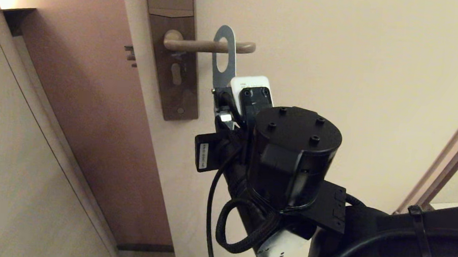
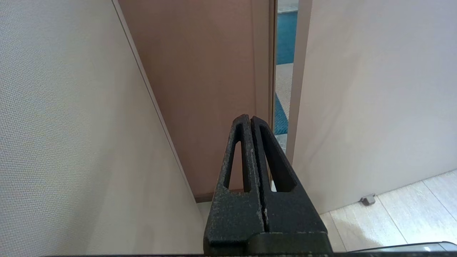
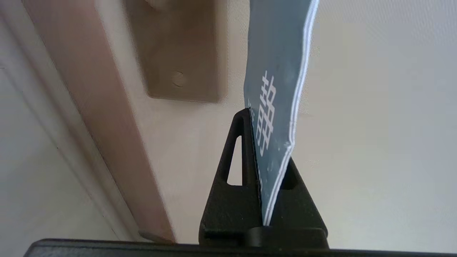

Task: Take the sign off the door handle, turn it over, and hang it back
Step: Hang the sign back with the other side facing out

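Sign hangs on door handle, bar through its hole, near the free end. Lock plate left of it. Right gripper below, clamping the sign's lower part.

Cream door w/ tall brown lock plate near its edge; keyhole low on the plate, screw below that. Dark latch bolts on the door edge beside the plate. Pinkish-brown door frame past the bolts. Tile floor below the door, small doorstop at its foot.
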